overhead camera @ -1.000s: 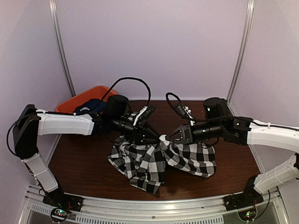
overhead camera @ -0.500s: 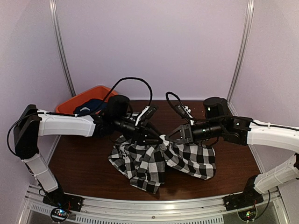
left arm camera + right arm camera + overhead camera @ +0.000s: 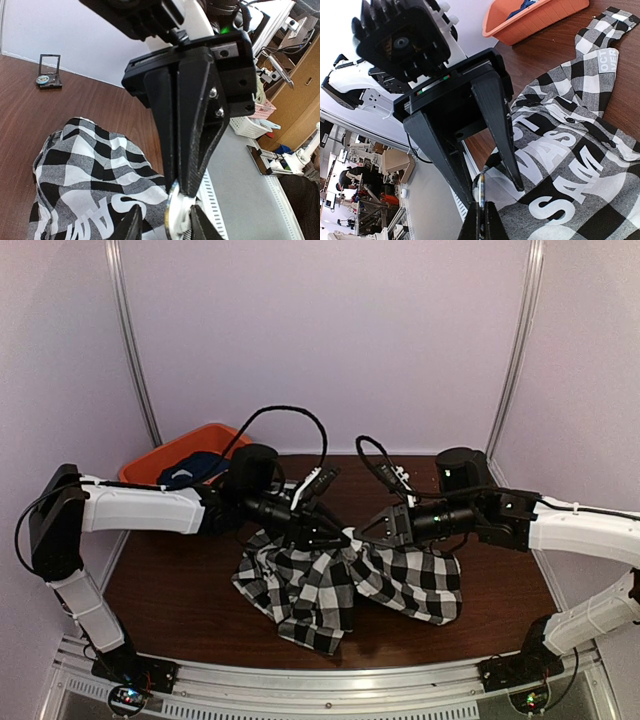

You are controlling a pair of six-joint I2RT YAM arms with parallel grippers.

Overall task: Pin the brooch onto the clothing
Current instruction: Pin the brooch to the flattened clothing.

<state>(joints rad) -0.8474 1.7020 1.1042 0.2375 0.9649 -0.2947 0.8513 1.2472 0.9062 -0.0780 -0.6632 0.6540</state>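
The black-and-white checked shirt lies crumpled on the brown table, its white block lettering showing in the right wrist view and the left wrist view. My right gripper is shut on the round silver brooch, held edge-on just above the shirt. My left gripper is open, its fingertips standing either side of the brooch. In the top view the left gripper and right gripper meet tip to tip over the shirt's raised middle.
An orange bin at the back left holds a dark navy garment; the bin also shows in the right wrist view. A small open black box sits on the table behind the shirt. Walls enclose the back and sides.
My left gripper has edged right, closing up on the right gripper and the brooch. The right arm has hardly moved.
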